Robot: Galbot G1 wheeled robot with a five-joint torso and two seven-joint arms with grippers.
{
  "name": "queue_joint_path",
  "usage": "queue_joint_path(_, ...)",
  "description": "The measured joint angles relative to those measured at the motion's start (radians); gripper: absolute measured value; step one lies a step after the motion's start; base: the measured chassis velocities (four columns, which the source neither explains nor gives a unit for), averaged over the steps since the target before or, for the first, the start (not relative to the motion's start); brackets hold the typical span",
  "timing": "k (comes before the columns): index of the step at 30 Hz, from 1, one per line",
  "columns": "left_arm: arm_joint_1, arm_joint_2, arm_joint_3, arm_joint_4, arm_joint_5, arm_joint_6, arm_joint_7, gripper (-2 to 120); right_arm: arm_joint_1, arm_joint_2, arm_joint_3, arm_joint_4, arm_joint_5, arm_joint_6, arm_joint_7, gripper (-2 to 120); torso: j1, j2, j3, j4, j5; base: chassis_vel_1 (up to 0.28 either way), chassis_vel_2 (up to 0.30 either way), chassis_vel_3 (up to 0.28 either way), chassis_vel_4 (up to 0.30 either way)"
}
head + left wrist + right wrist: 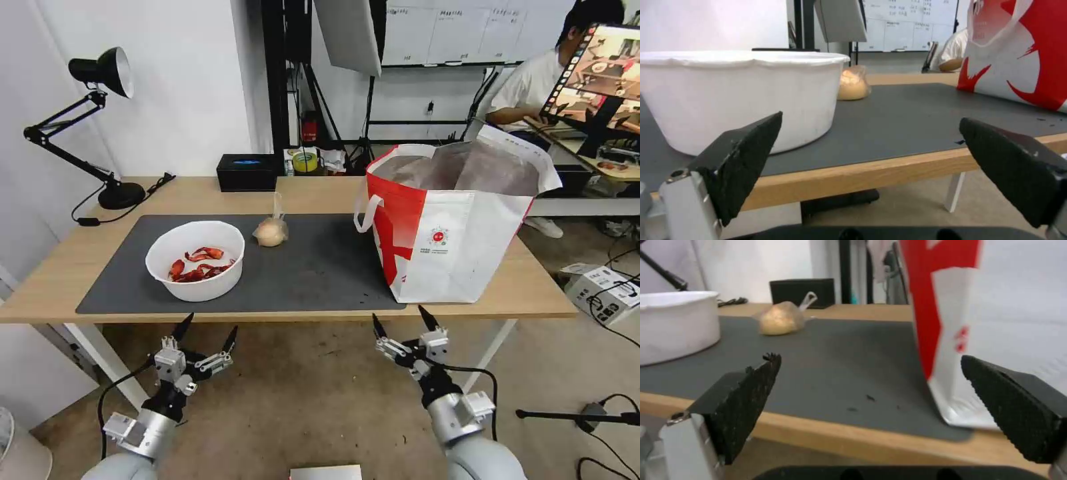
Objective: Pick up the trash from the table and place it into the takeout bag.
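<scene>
Table (320,193) spans mid-frame, takeout bag (460,227) standing right of centre, its interior too dim to read. White bowl (195,259), left of centre, holds red crayfish shells (200,262); bagged bun (271,231) just behind. Left gripper (207,333) and right gripper (401,321), jaws spread wide, hold nothing in front of the table's edge.

Beyond left gripper (208,328): bowl (195,259), bun bag (271,231) on mat (313,267). Beyond right gripper (400,317): takeout bag (460,230). Both spread wide, in front of table (527,290) edge.
</scene>
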Motion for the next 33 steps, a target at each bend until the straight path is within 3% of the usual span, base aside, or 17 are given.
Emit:
queue_joint_path(7,0.002,-0.012,0.000,-0.006,0.002,-0.001,0.000,100,0.207,-0.069,-0.144,-0.060,0.050,-0.045,0.003,100,0.000,0.000,0.000,0.0000,-0.0001,0.000,0.000,0.000,0.000)
queue_joint_path(16,0.015,-0.017,-0.022,-0.013,0.002,-0.001,0.000,100,0.465,-0.075,-0.326,-0.152,0.131,-0.087,0.039,100,0.000,0.000,0.000,0.0001,-0.0002,0.000,0.000,0.000,0.000)
queue_joint_path(25,0.035,-0.021,-0.058,-0.016,-0.005,-0.001,0.001,100,0.753,0.035,-0.503,-0.344,0.209,-0.118,0.076,100,0.000,0.000,0.000,0.0000,0.0000,0.000,0.000,0.000,0.000)
queue_joint_path(28,0.034,-0.020,-0.065,-0.013,-0.014,0.000,0.005,100,0.893,0.107,-0.582,-0.468,0.251,-0.126,0.105,100,0.000,0.000,0.000,0.0001,-0.0001,0.000,0.000,0.000,0.000)
queue_joint_path(33,0.030,-0.023,-0.065,0.001,-0.021,0.001,0.015,100,0.989,0.173,-0.644,-0.590,0.275,-0.140,0.132,100,0.000,0.000,0.000,0.0001,-0.0004,0.000,0.000,0.000,0.000)
